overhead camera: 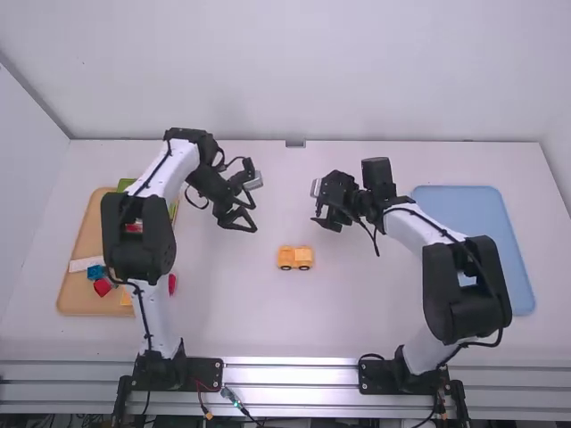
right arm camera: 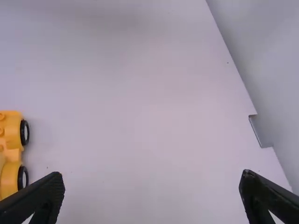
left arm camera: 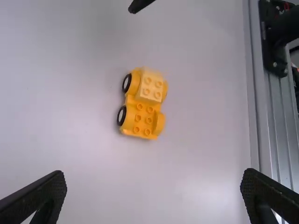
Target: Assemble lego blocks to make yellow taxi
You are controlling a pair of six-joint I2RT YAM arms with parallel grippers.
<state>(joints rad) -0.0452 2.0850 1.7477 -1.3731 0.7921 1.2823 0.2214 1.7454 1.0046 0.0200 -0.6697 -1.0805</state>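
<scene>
My left gripper [overhead camera: 253,220] hangs over the table, up and left of the yellow car [overhead camera: 295,258], in the high view. My right gripper [overhead camera: 318,220] is above the table, up and right of the car. In the left wrist view the yellow car [left arm camera: 139,117] has black wheels and a yellow block [left arm camera: 152,86] on one end; my left gripper [left arm camera: 153,193] is open with nothing between its fingers. Part of the car [right arm camera: 10,151] shows at the left edge of the right wrist view, where my right gripper [right arm camera: 152,193] stands open and holds nothing.
A wooden tray [overhead camera: 78,241] at the far left holds several loose blocks, partly behind the left arm. A red block [overhead camera: 172,283] lies beside that arm. On the right side is a blue tray [overhead camera: 464,207], partly behind the right arm. The table's back edge meets the wall.
</scene>
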